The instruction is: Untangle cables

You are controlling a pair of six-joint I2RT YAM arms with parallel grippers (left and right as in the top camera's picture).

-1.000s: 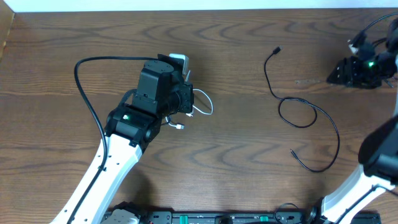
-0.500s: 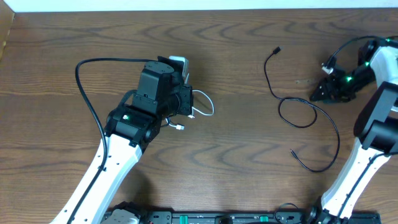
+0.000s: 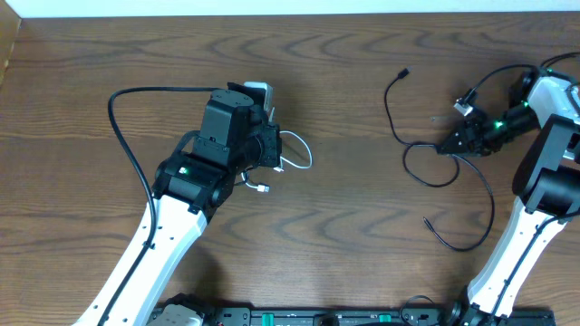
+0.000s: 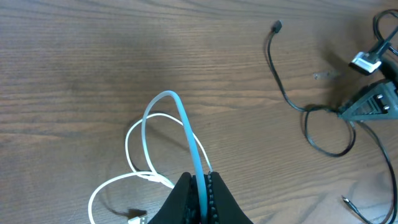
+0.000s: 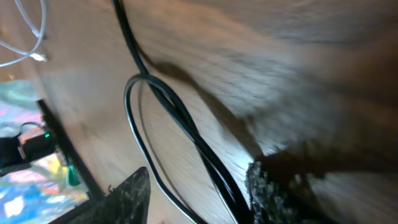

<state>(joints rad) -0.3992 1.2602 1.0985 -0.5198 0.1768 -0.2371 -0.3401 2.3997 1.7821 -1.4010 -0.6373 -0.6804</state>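
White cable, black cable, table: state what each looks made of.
White cable: smooth, slightly glossy plastic or rubber sheath, by its soft loops. Black cable: similar flexible sheath, with a faint sheen. Table: brown wood or wood-look laminate, by the grain; cannot tell which.

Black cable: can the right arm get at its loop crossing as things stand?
Probably yes. The right gripper sits over the black cable, open fingers astride it; nothing blocks it.

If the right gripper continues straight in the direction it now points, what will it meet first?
Probably the black cable: in the wrist view its loop runs between the open jaws of the right gripper, just ahead. Depth is unclear, so the table may be touched almost together.
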